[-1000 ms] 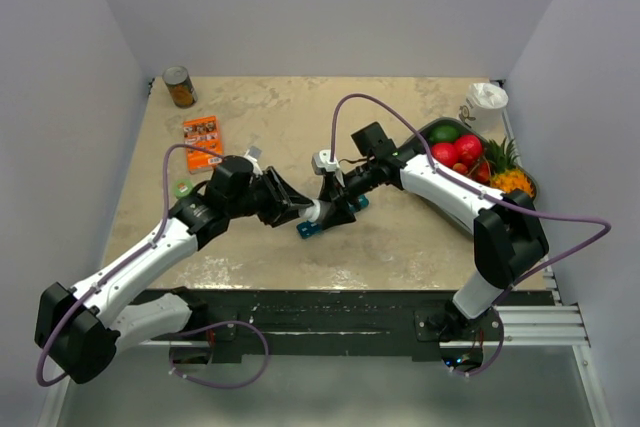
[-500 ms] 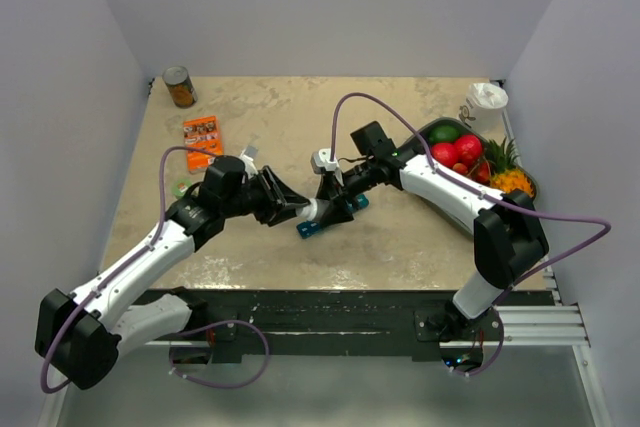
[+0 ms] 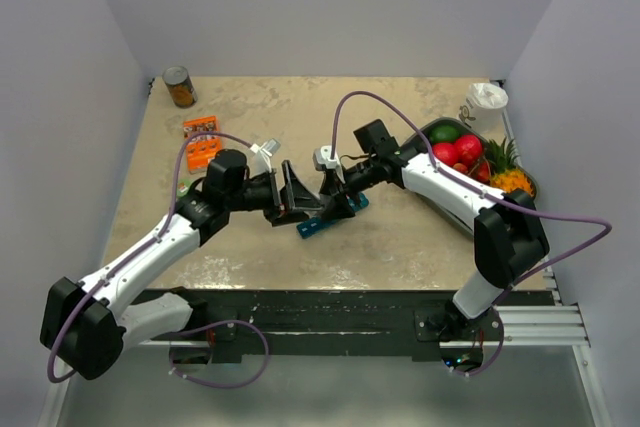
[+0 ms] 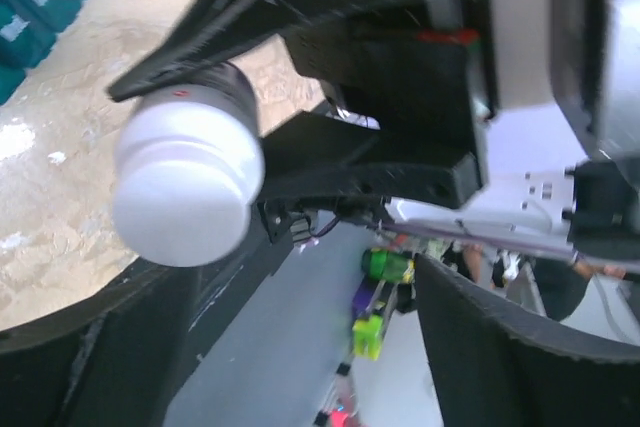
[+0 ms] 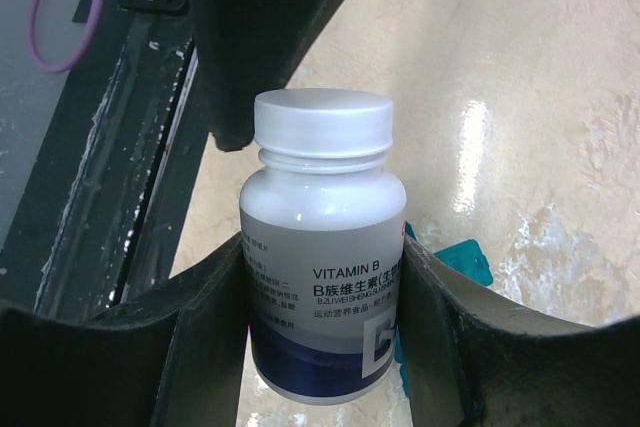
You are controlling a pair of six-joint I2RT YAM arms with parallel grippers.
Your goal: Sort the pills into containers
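A white-capped vitamin B bottle (image 5: 325, 267) is clamped on its side between my right gripper's (image 5: 325, 247) fingers, cap still on. In the left wrist view the cap of that bottle (image 4: 185, 187) faces the camera, up and left of my left gripper (image 4: 300, 287), whose jaws stand wide apart and touch nothing. From above, my left gripper (image 3: 290, 192) faces my right gripper (image 3: 335, 202) over the middle of the table. The teal containers strip (image 3: 330, 219) lies on the table under both grippers, and a corner of the containers (image 5: 462, 257) shows behind the bottle. No pills are in view.
A tin can (image 3: 180, 87) stands at the back left, with an orange packet (image 3: 202, 137) nearer. A grey tray (image 3: 425, 130) of fruit and a white cup (image 3: 487, 99) are at the right. Walls close in on the left, back and right.
My left gripper has opened wide and pulled off the bottle's cap end, its wrist turning. The right gripper keeps holding the bottle in the same place.
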